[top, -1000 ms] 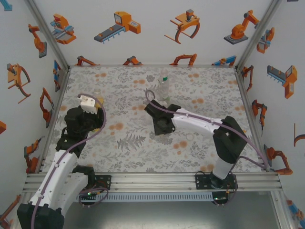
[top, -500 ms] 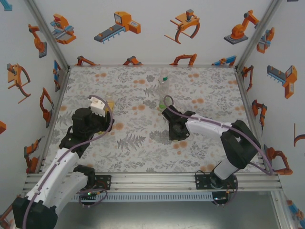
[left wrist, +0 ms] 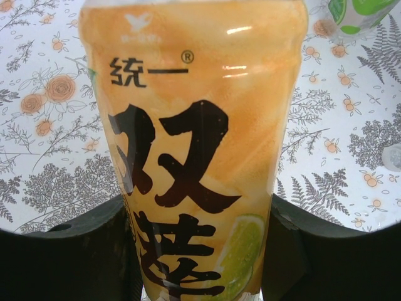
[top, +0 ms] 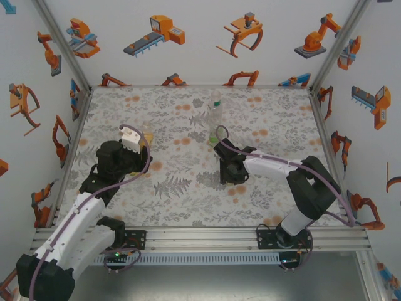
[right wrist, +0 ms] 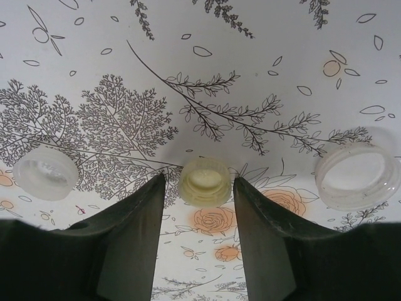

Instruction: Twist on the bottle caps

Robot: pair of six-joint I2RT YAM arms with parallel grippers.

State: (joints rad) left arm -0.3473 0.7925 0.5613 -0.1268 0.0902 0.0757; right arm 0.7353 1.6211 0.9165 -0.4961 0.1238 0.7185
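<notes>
The right pincer (right wrist: 199, 182) is spreading open astride the yellowish cap (right wrist: 204, 180), readying a pickup, while the left pincer (left wrist: 197, 213) is clenching the amber bottle (left wrist: 194, 125).

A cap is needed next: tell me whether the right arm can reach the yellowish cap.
Probably yes. The right gripper stands open with a finger on each side of the yellowish cap, nothing else between them; the whitish cap and the larger cap lie well aside.
</notes>
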